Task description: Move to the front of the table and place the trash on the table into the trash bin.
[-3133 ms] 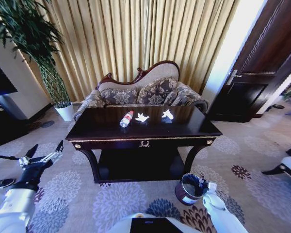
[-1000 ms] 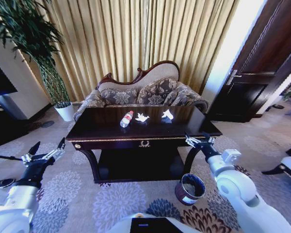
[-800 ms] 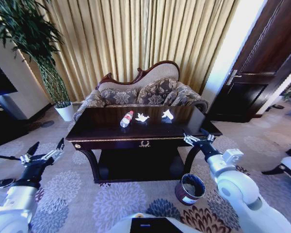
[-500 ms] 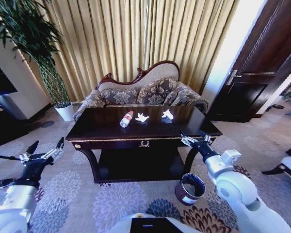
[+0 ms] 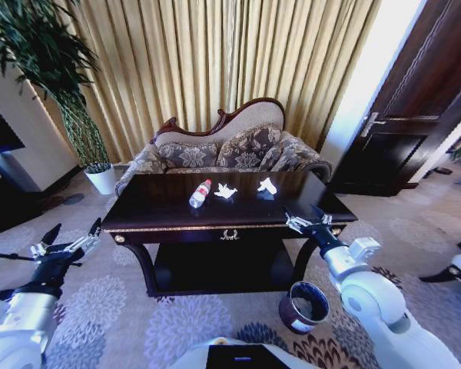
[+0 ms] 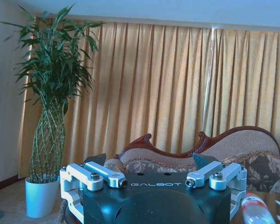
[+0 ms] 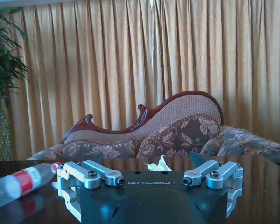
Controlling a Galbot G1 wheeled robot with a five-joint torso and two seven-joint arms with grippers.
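Hovering off the front right corner of the desk point(image 5: 157, 209): right pincer point(image 5: 307, 223), released, fingers spread wide, nothing between them. Pointed toward the desk top, well above its edge. Left pincer point(image 5: 65, 246) likewise released and empty, parked high and well off the desk's left end, above the carpet.

Trash all on the desk top, ahead of the right pincer and well apart from it:
- Clear bottle point(image 5: 200, 193) with red cap and red-white label, lying on its side, farthest to the pincer's left, cap pointing away toward the sofa.
- White paper wad point(image 5: 225, 190) just beside the bottle, on the pincer's side of it.
- Second paper wad point(image 5: 267, 185) nearly straight ahead of the pincer, closest of the three.

Bin point(image 5: 305, 306) on the carpet, below and a little behind the right pincer, near the desk's right front leg, mouth up.

Handling, judged from looks only:
- Bottle probably light, thin-walled, smooth; likely to roll or skid on the glossy top if nudged from the side. Best taken across the middle of the body at the label, fingers square to its long axis, moderate squeeze to avoid buckling.
- Wads very light, soft, springy; easy to crush, easy to push away. Best pinched from above across the bulk, closing fully.

Task stage: at the desk front, nothing picked up yet, no trash visible inside the bin.
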